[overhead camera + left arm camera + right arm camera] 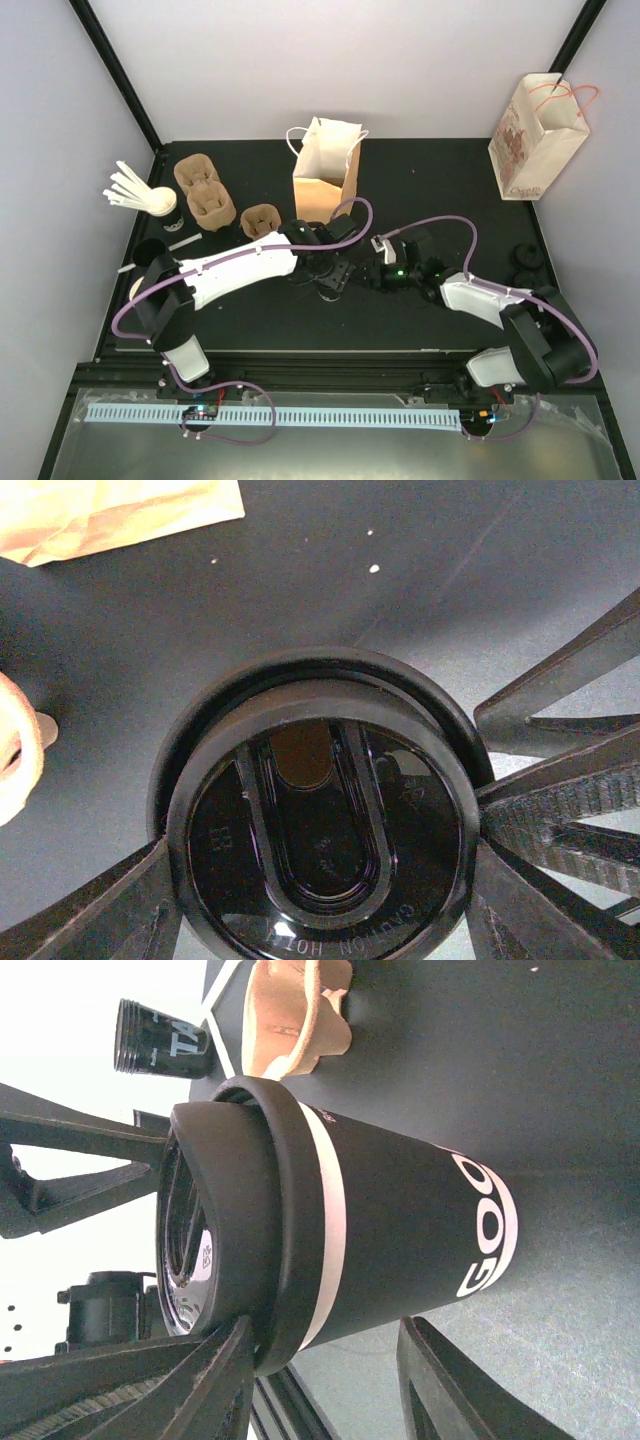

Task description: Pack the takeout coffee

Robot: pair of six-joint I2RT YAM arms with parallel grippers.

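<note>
The takeout coffee cup [400, 1230] stands at the middle of the surface [440, 190]. The right gripper [325, 1345] has its jaws pressed against the cup's wall, and the left gripper [330, 865] has its jaws wide around the black lid [320, 830] on the rim. Seating the lid seems to be the step: press straight down and evenly, with the right bracing the cup upright. At 12 o'clock the brown bag [322, 185] stands open, nothing visible inside. At 10 o'clock the pulp carriers [205, 195] look empty.

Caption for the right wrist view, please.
Left tool holds a black lid, level, on the black white-lettered cup.
</note>
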